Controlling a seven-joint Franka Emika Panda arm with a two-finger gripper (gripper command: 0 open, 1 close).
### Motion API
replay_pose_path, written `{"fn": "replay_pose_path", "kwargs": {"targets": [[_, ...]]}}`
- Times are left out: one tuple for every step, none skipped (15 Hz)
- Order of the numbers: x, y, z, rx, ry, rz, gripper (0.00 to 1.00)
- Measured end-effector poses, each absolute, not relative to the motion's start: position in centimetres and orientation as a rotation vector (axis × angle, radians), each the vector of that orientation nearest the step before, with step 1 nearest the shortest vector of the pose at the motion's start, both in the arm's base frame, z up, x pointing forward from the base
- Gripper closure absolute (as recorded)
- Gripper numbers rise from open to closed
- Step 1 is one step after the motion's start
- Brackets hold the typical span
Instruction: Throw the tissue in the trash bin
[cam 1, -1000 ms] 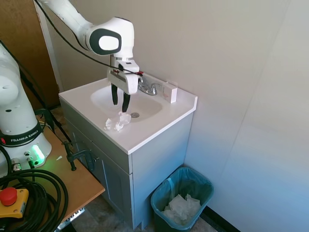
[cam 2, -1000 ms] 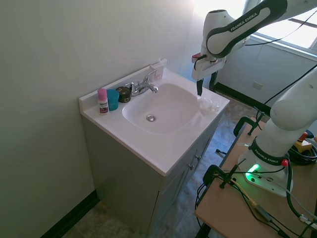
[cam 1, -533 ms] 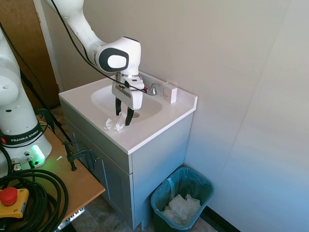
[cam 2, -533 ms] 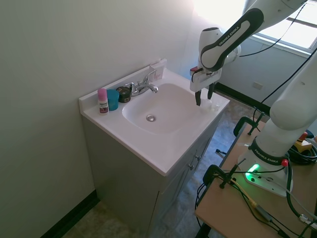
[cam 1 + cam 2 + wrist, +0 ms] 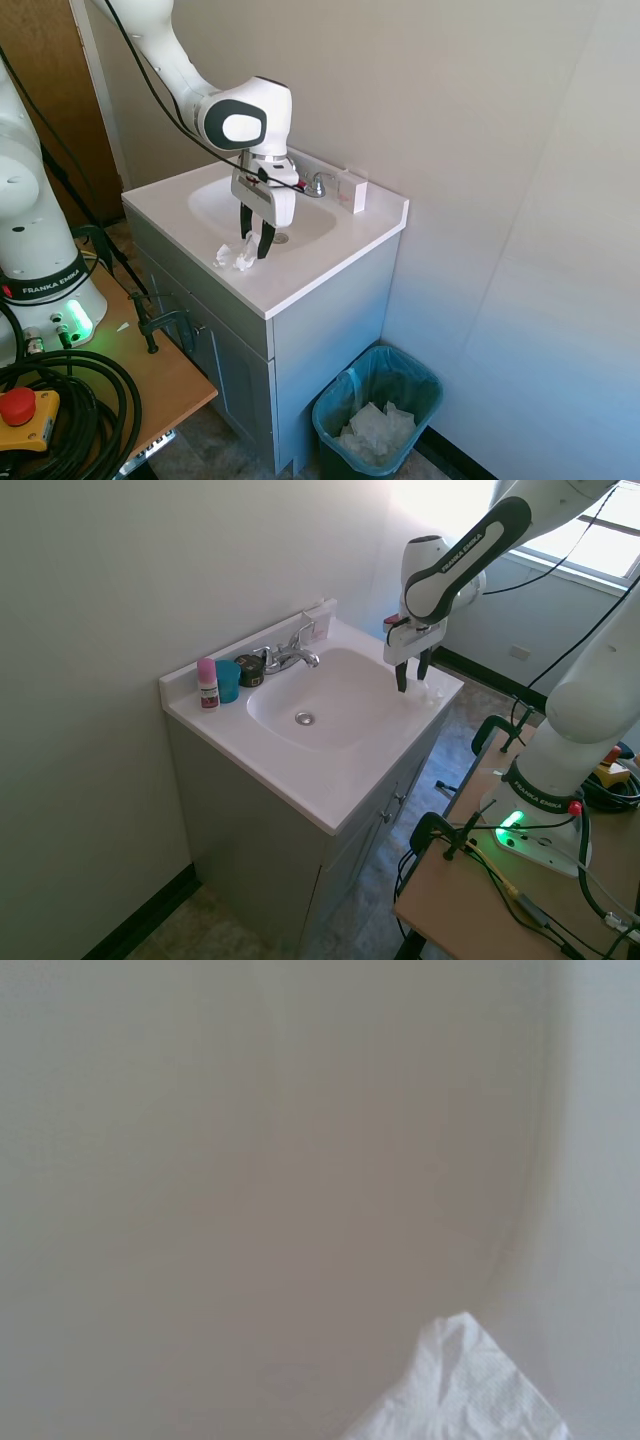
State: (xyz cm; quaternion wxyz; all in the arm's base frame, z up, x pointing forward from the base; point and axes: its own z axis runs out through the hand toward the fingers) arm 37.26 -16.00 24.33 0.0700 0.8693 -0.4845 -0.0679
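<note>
Just one tissue [image 5: 238, 259], one trash bin [image 5: 377, 409]

Looked like a bathroom: white vanity counter [image 5: 330, 255] w/ molded sink basin [image 5: 330, 700], chrome faucet [image 5: 288, 655], small toiletries [image 5: 207, 683] by the wall, teal trash bin [image 5: 332, 418] on the floor beside the cabinet.

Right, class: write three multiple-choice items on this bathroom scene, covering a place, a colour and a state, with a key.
1. Where is the tissue?
A. on the vanity's front edge
B. on the floor
C. in the basin drain

2. What colour is the trash bin?
A. red
B. dark teal
C. yellow

3. How is the gripper?
A. over the bin
B. fingers apart at the tissue
C. resting on the faucet

Key: 1 A, it lies beside the basin; 2 B, teal walls and liner; 3 B, a gap shows between the fingers.
</note>
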Motion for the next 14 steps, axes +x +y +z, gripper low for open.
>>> {"fn": "replay_pose_path", "kwargs": {"targets": [[37.15,-16.2,24.3,2.617,-1.458,-0.206,1.0],[37.08,-16.41,24.27,2.62,-1.458,-0.205,1.0],[37.03,-16.59,24.24,2.624,-1.459,-0.205,1.0],[37.01,-16.7,24.23,2.629,-1.459,-0.203,1.0],[37.06,-16.73,24.25,2.632,-1.46,-0.197,1.0],[37.14,-16.74,24.29,2.635,-1.464,-0.189,1.0],[37.19,-16.74,24.32,2.639,-1.469,-0.185,1.0],[37.23,-16.74,24.34,2.641,-1.472,-0.182,1.0],[37.28,-16.73,24.36,2.642,-1.477,-0.178,1.0],[37.33,-16.72,24.4,2.645,-1.485,-0.176,1.0],[37.37,-16.72,24.42,2.649,-1.487,-0.175,1.0],[37.38,-16.73,24.43,2.651,-1.49,-0.173,1.0],[37.41,-16.75,24.46,2.655,-1.494,-0.173,1.0],[37.52,-16.8,24.61,2.662,-1.494,-0.168,1.0]]}}
